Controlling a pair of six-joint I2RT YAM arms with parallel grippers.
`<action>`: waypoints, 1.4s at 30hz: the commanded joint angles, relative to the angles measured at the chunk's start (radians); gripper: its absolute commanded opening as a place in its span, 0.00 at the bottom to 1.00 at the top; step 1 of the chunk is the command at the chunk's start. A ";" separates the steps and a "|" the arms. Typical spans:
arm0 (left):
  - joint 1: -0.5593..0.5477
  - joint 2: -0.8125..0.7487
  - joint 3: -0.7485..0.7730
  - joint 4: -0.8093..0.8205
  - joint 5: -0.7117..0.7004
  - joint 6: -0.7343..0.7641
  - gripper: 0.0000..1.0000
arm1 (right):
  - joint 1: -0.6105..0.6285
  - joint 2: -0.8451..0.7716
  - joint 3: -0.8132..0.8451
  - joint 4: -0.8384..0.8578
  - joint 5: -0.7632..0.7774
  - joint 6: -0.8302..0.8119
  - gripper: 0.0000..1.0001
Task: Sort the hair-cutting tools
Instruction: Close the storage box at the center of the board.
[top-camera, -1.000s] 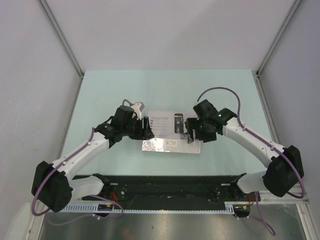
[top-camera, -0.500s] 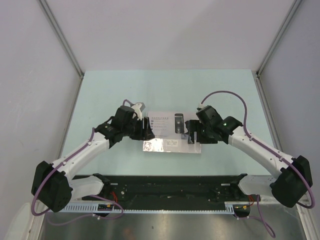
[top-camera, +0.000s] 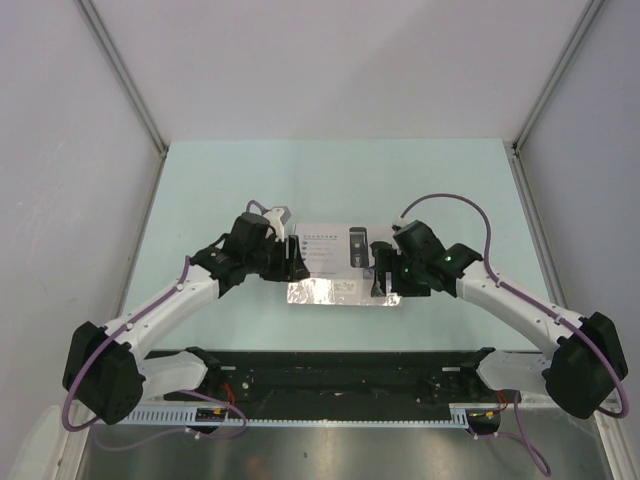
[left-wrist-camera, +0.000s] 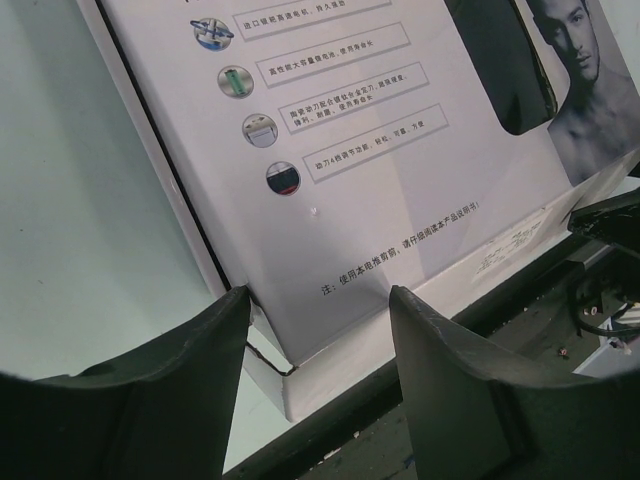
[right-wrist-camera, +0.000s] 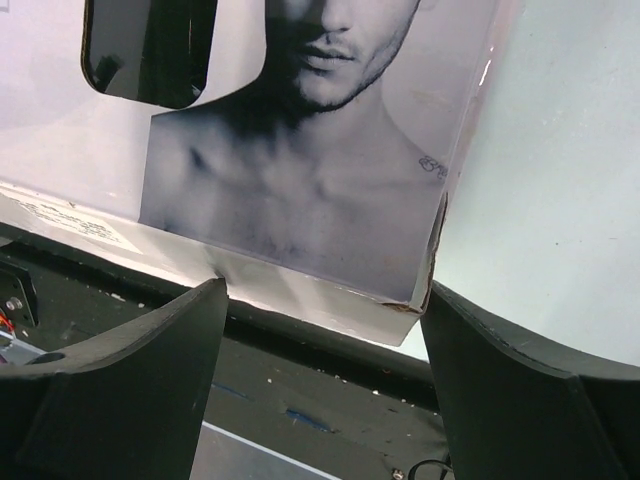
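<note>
The hair-cutting tools are out of view. Only the flat white box (top-camera: 328, 250) with its printed lid shows, lying mid-table. My left gripper (top-camera: 294, 258) stands partly closed at the box's left end. In the left wrist view the box's (left-wrist-camera: 330, 180) near-left corner lies between the left gripper's (left-wrist-camera: 320, 295) fingers. My right gripper (top-camera: 381, 270) stands open at the right end. In the right wrist view the box's (right-wrist-camera: 300, 200) near-right corner sits between the right gripper's (right-wrist-camera: 322, 290) fingers, and the right fingertip (right-wrist-camera: 440, 300) is against the end wall.
The pale green table (top-camera: 330, 180) is walled by grey panels on three sides. A black rail (top-camera: 340, 370) with the arm bases runs along the near edge. A shiny strip (top-camera: 340, 293) shows along the box's near side.
My right arm has swung its wrist down and toward the near edge at the box's right end, and its jaws have widened a little. The left arm and the box stay put.
</note>
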 joint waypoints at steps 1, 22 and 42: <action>-0.017 -0.031 -0.001 0.044 0.033 -0.018 0.63 | 0.002 -0.042 0.004 0.039 0.033 0.002 0.82; -0.022 -0.023 0.006 0.043 0.028 -0.014 0.63 | 0.002 -0.003 0.001 0.153 0.185 -0.143 0.86; -0.049 -0.019 0.038 0.044 0.049 -0.012 0.63 | 0.001 0.007 0.084 0.175 0.015 -0.071 0.80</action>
